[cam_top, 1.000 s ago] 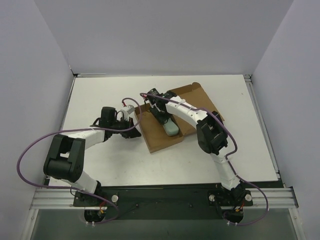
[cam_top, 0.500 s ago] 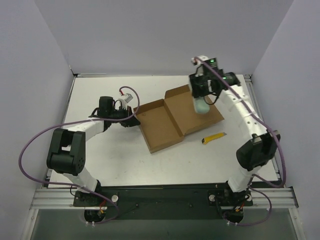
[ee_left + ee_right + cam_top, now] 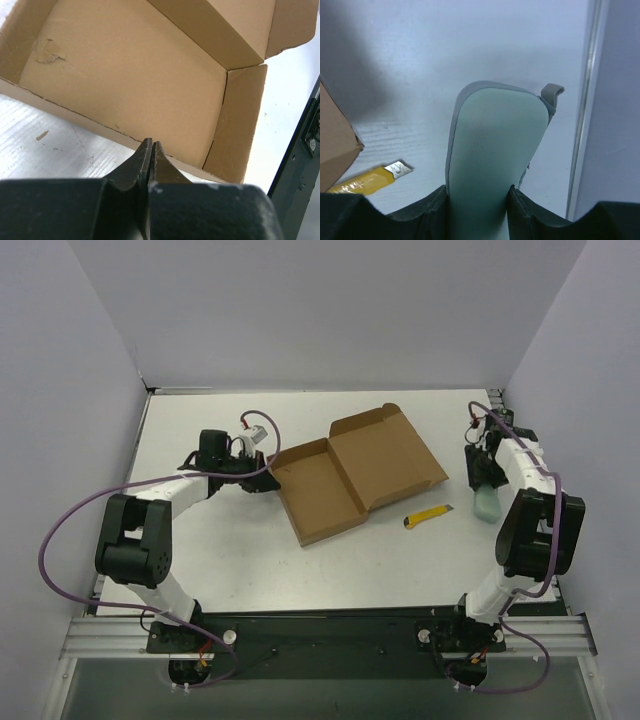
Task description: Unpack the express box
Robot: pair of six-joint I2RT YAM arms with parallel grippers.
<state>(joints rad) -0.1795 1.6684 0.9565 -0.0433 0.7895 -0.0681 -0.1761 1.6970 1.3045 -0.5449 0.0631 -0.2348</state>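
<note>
The express box point(image 3: 322, 498) lies open in the middle of the table, its lid point(image 3: 388, 453) folded back to the right and its tray point(image 3: 125, 85) empty. My left gripper point(image 3: 266, 480) is shut, its tips point(image 3: 151, 144) right at the outside of the box's left wall, with nothing visible between them. At the table's right edge my right gripper point(image 3: 482, 478) is shut on a pale green soft pouch point(image 3: 486, 504) with grey trim. In the right wrist view the pouch point(image 3: 495, 140) fills the gap of the right gripper point(image 3: 479, 192), both fingers against its sides.
A small yellow utility knife point(image 3: 428, 517) lies on the table between the box and the pouch, and the knife point(image 3: 367, 181) shows again left of the pouch. The table's metal edge rail point(image 3: 520, 480) and the right wall stand just beyond the right gripper.
The right arm lifted the green pouch out of the box, swung it over the lid and brought it down at the table's right edge. The left gripper stayed shut by the box.
</note>
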